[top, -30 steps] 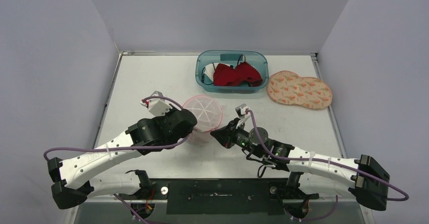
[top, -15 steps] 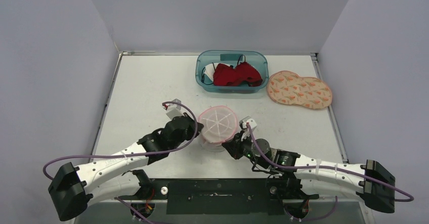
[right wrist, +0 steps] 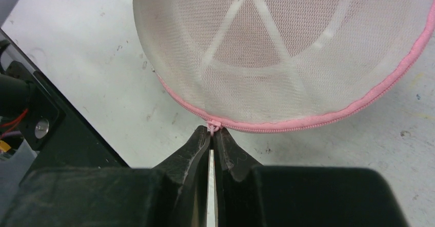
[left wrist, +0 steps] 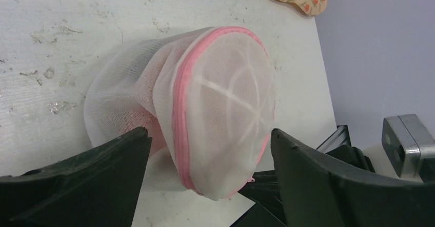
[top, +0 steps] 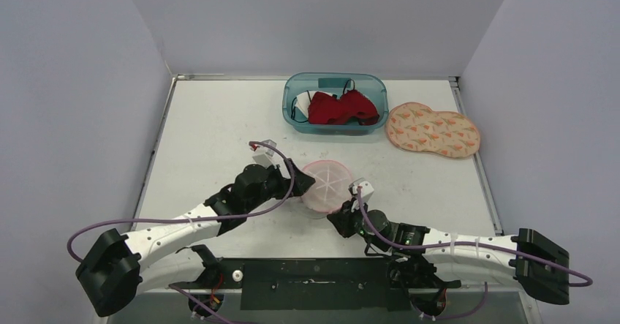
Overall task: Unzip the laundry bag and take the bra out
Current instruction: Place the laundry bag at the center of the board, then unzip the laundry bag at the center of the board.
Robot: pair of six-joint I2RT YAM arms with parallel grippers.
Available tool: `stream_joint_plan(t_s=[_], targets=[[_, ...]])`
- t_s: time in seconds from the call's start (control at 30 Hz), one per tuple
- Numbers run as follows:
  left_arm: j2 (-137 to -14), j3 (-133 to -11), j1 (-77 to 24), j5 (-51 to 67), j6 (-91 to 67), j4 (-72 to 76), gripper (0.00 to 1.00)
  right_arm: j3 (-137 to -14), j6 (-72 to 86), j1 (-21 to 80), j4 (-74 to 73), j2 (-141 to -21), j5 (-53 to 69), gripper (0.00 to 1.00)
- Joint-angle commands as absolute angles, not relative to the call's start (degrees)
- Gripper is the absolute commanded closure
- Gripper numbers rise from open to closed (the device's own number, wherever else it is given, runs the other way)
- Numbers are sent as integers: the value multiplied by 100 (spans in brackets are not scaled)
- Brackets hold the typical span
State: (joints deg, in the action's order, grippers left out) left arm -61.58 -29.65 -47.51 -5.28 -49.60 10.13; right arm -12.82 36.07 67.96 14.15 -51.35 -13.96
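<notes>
The laundry bag (top: 327,185) is a round white mesh pouch with a pink zipper, lying near the table's front. The bra shows only as a pinkish shade through the mesh (right wrist: 287,37). My right gripper (top: 339,210) is at the bag's near edge. In the right wrist view it (right wrist: 212,132) is shut on the pink zipper pull (right wrist: 213,125). My left gripper (top: 298,182) is at the bag's left side. In the left wrist view it (left wrist: 209,132) stands open, its fingers wide on either side of the bag (left wrist: 220,104) without touching it.
A teal bin (top: 292,115) at the back holds a red garment (top: 340,108). A peach patterned pad (top: 431,129) lies to its right. The black rail at the table's near edge (top: 314,273) is just in front of the right gripper.
The bag has shifted right and toward the near edge with both arms. My left gripper, shut on the bag before, has let go and opened. The right gripper stays shut on the pull.
</notes>
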Motion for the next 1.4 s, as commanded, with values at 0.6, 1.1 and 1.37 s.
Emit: stream_joint_plan(t_s=[0.6,1.1,1.37], targets=[[-5168,-2057,-6244,-1809,-7832,845,38,-1697,3581,6981,3041,-6054,-1097,95],[-5389,-2055,-6256,-2230,-7936,939,67,-1896,3533,7220,3308,-6321,-1065,95],[-5491,-2218,-6246,-2411,-7869,594,97,-1903,3550,7284,3060,-6152,-1135,95]])
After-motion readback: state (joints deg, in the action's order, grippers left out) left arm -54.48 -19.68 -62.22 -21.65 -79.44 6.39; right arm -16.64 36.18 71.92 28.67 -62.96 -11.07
